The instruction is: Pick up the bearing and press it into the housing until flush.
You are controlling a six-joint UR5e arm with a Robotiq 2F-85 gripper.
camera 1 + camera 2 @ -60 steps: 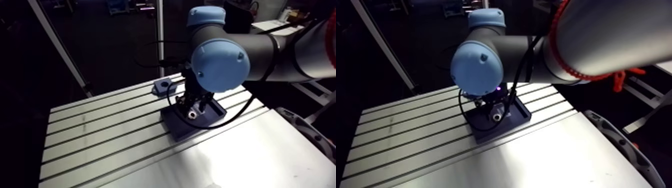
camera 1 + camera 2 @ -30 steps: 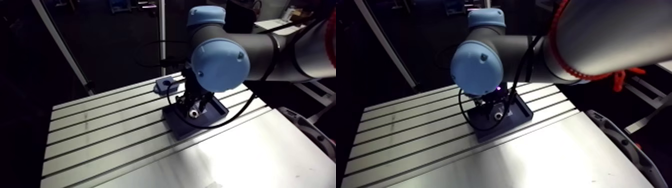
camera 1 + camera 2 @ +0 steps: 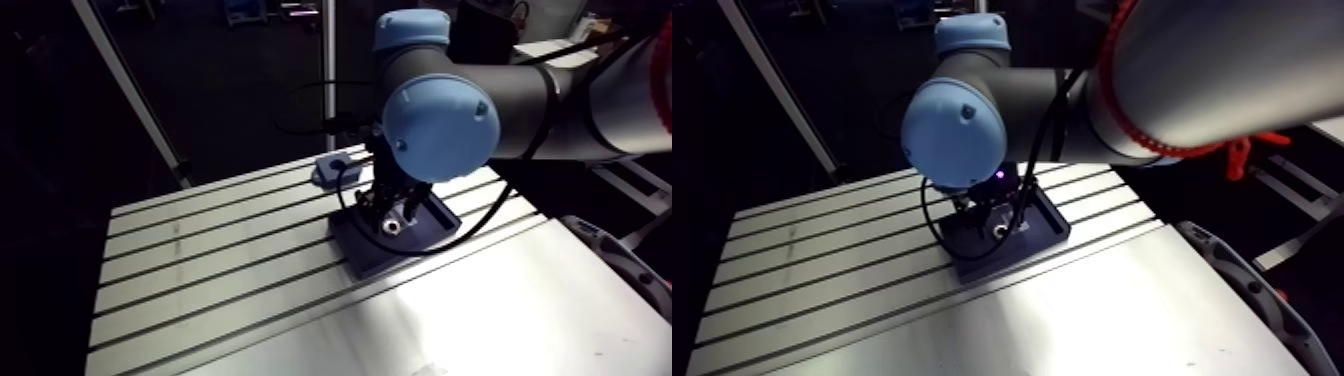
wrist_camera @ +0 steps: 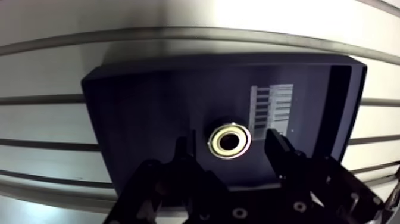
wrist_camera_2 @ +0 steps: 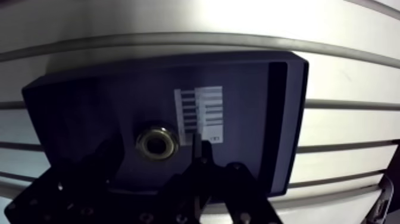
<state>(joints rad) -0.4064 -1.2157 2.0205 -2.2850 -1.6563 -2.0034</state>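
- Wrist view: the gripper (image 4: pixel 229 143) hangs with its fingers spread wide, gripping nothing.
- The bearing (image 4: pixel 230 140) lies flat between the fingers, with a gap on either side, on the dark tray (image 4: pixel 137 113).
- A white striped label (image 4: pixel 272 107) sits just beyond it.
- Arm view: the blue housing (image 3: pixel 335 170) stands on the bench (image 3: pixel 200 260) behind the tray, apart from it.

the tray (image 4: pixel 149 119) is dark navy, plain but for a white label (image 4: pixel 272 107) striped with thin dark bars (two columns, like ladder rungs). the bearing (image 4: pixel 230 140) is a pale silver-gold ring round a dark hole. the gripper (image 4: pixel 230 143) is black. the table (image 3: pixel 220 270) is bright aluminium, lined with dark slots. far on it, the housing (image 3: pixel 333 170) is blue. the joint cap (image 3: pixel 440 125) is light blue.
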